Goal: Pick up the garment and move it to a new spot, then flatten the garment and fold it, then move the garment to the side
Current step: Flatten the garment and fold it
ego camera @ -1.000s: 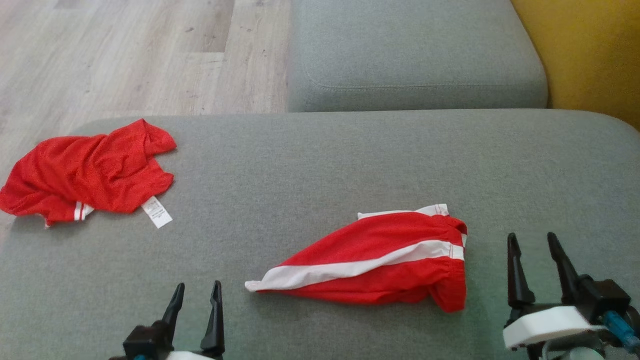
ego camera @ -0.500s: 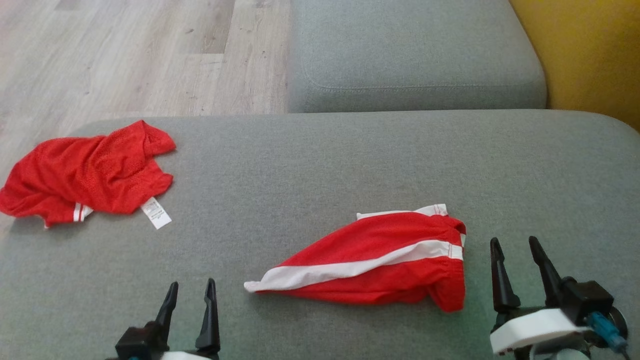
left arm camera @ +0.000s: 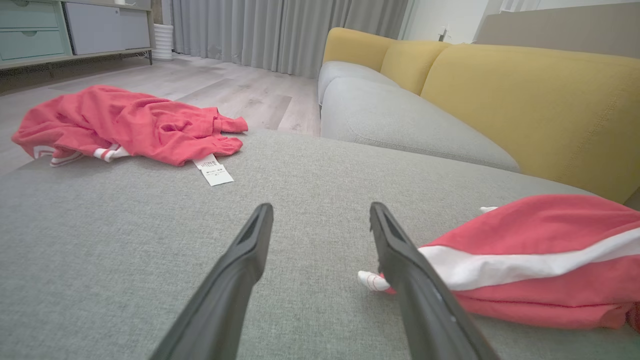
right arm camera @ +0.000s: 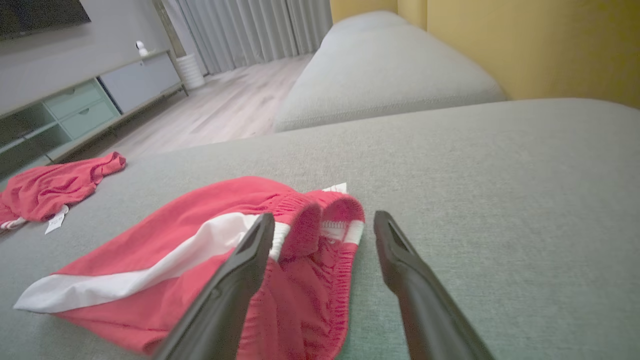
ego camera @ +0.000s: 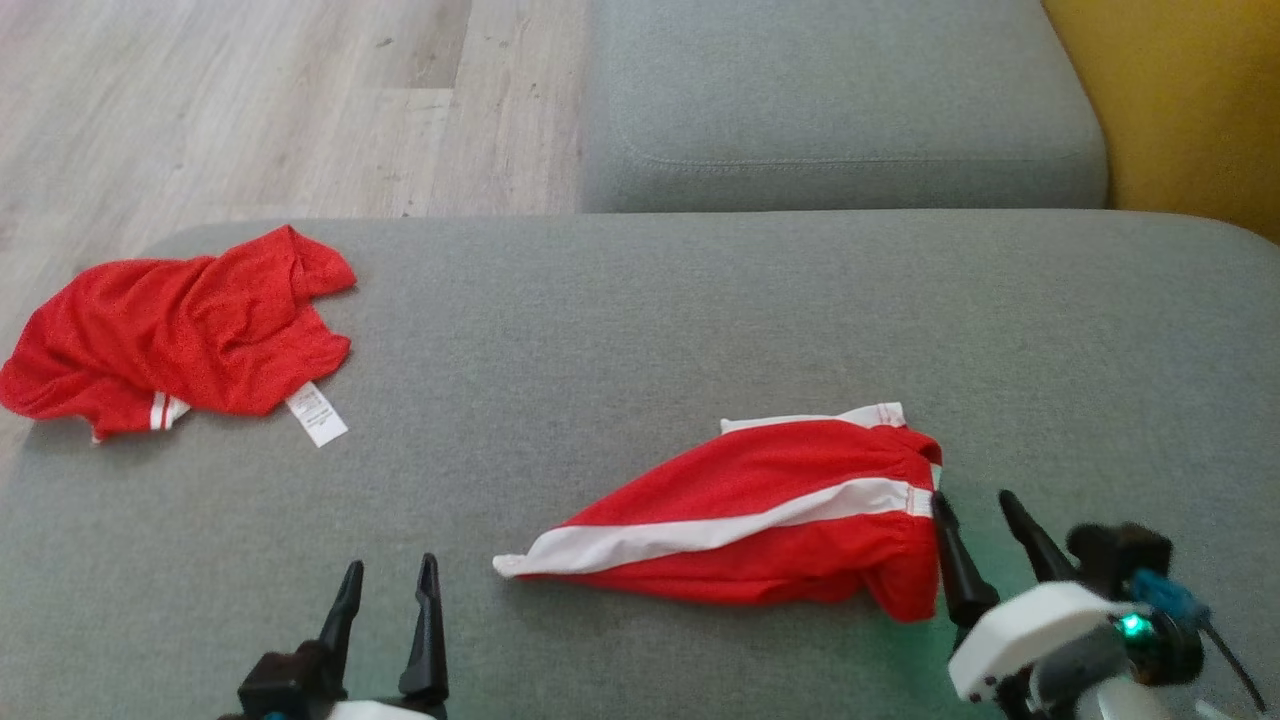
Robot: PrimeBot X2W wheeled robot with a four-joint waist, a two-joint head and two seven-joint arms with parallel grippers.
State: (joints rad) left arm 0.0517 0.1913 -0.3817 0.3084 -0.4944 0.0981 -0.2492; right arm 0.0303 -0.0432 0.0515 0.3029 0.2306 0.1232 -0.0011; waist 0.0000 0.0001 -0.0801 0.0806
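Both grippers stand apart and empty, the right gripper (ego camera: 972,497) just beside the waistband end of the red garment (ego camera: 760,520) lying on the sofa seat (ego camera: 640,330), the left gripper (ego camera: 392,562) near its pointed end; I judge the pick-up is in hand, needing next a pinch on that waistband.

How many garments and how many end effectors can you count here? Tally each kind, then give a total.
Garments: 2, a crumpled red garment and striped red shorts.
End effectors: 2, the left end effector and the right end effector.
Total: 4.
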